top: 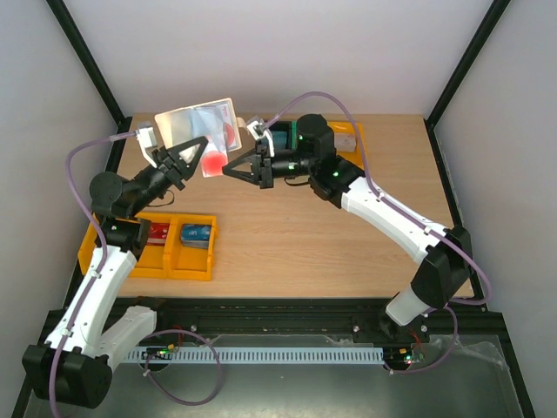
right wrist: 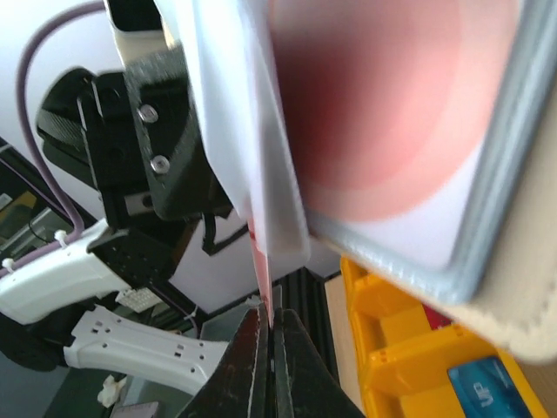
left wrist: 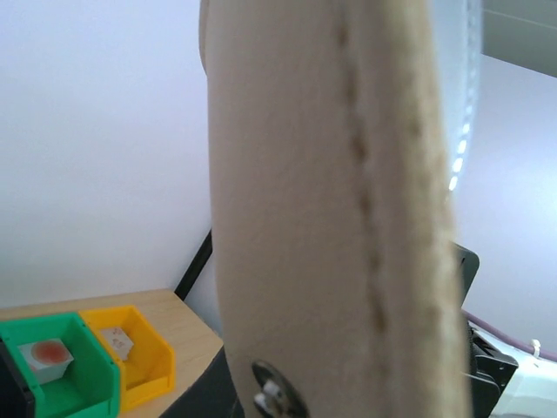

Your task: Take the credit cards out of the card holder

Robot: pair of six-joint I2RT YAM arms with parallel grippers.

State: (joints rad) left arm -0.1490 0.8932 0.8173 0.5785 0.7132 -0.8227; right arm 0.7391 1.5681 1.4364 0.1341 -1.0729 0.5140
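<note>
Gripping the holder above the far-left corner of the bench, the left tool stands clamped; the right tool pinches the red card edgewise.

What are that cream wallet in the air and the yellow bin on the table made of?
The card holder looks like leather or imitation leather: matte, grainy cream surface, stitched seam, metal snap. Its inner sleeves seem clear glossy plastic, catching reflections. The yellow bin looks like hard moulded plastic: smooth, evenly coloured, slightly shiny.
</note>
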